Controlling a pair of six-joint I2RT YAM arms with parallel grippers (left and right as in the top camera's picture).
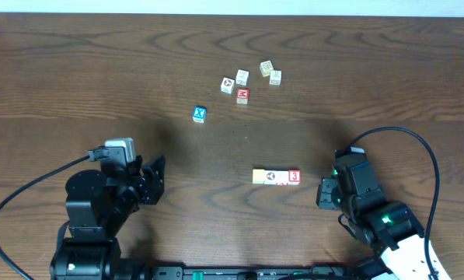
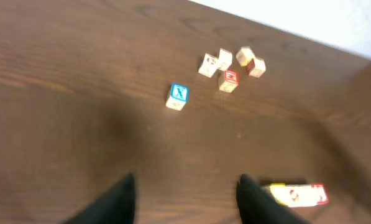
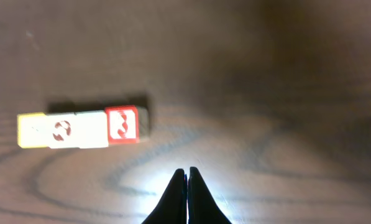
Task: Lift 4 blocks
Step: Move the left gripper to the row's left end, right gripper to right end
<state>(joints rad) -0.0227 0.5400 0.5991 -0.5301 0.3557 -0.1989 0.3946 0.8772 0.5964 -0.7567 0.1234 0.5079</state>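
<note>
Four blocks [image 1: 276, 177] end to end in one tight row, flat on table [image 1: 216, 155]. Off to the right of left gripper [image 2: 186, 182], ahead and left of right gripper [image 3: 186, 173]. Left jaws apart, nothing between them; right tips pressed together, empty. Probably a squeeze from both ends: line up on yellow and red end faces, press evenly, lift level so the row doesn't buckle.
</note>
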